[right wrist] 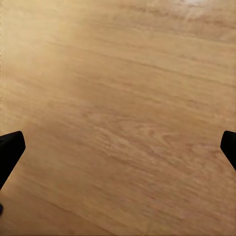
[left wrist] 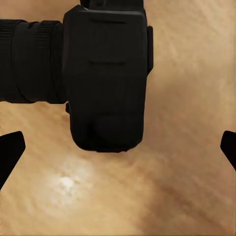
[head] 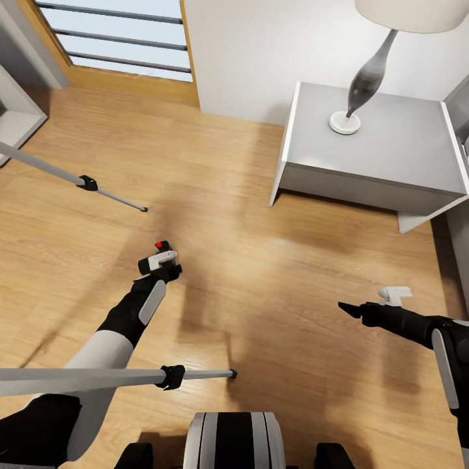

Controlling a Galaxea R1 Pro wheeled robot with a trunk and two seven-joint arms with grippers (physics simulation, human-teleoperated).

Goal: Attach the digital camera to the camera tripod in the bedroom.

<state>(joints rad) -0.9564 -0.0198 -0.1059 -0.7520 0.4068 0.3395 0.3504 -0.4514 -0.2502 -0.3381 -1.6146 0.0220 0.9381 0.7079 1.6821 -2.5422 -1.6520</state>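
Left gripper (head: 160, 259): camera (left wrist: 105, 73) not held, on floor (head: 260, 260) below, between tripod (head: 170, 376) legs, fingertips (left wrist: 10, 152) spread wide apart. Right gripper (head: 345, 308): spread, nothing held, near nightstand (head: 391, 150).

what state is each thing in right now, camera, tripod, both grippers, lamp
digital camera: at the left gripper, on the floor, not on the tripod
camera tripod: two legs spread over the wood floor, head out of frame
left gripper: at the camera, open, not holding it
right gripper: open, empty
lamp: upright on the nightstand
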